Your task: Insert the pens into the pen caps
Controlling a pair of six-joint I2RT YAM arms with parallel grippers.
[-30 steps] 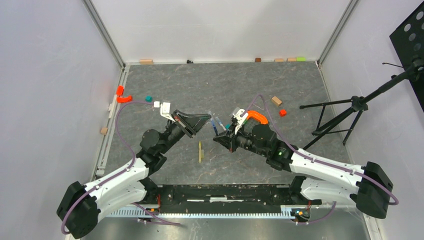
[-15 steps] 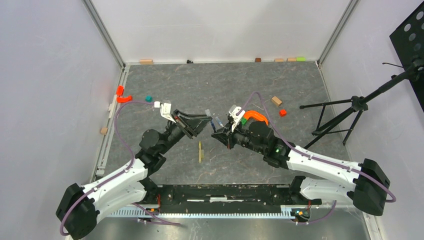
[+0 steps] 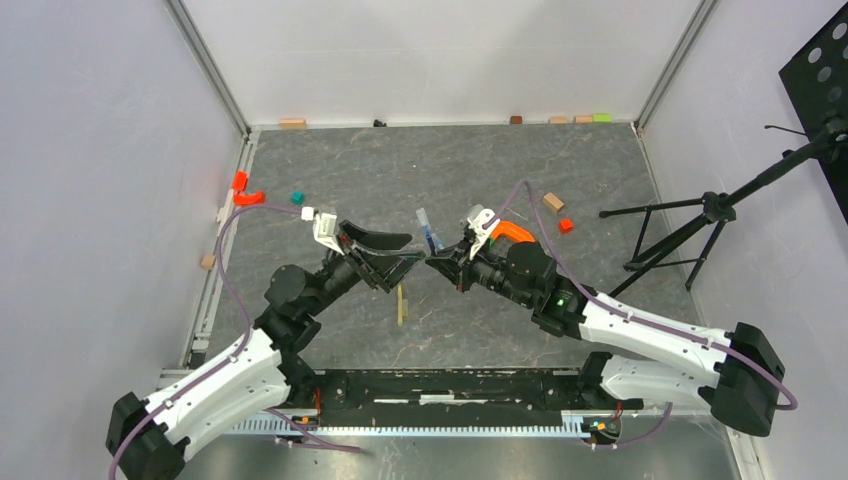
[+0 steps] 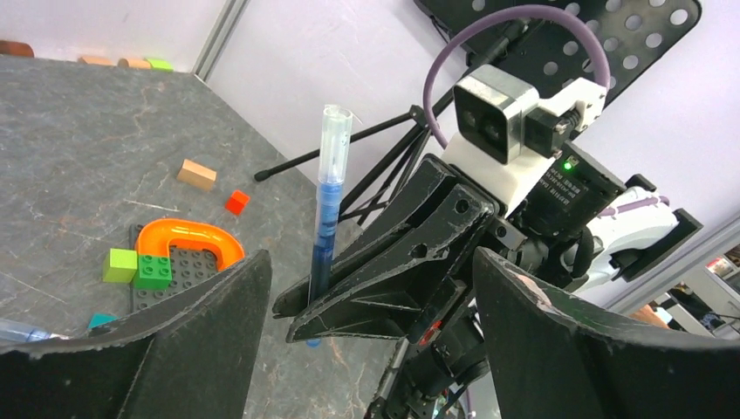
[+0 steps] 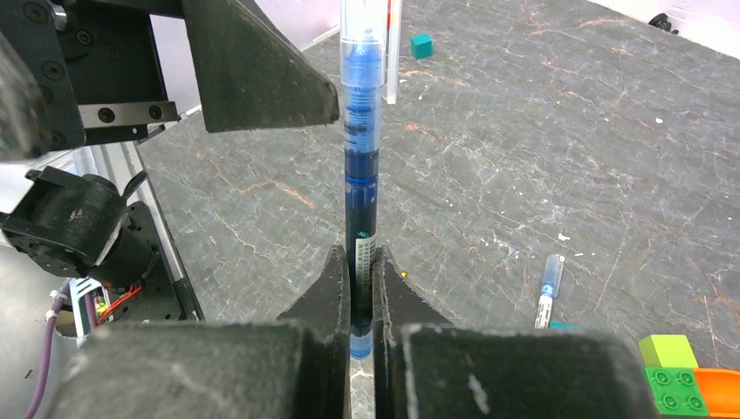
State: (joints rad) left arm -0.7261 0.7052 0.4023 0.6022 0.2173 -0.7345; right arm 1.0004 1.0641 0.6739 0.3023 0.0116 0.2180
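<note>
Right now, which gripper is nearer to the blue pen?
Right. The right gripper has its jaws shut on the blue pen near its lower end, holding it upright; the left gripper faces it close by, jaws open.

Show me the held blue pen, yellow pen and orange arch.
held blue pen (image 5: 360, 175), right wrist view, mid barrel.
yellow pen (image 3: 401, 305), top view, mid barrel.
orange arch (image 4: 185, 229), left wrist view, top of curve.

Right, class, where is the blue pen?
Centre of the top view: the blue pen is clamped in the right gripper, just right of the open left gripper.
</note>
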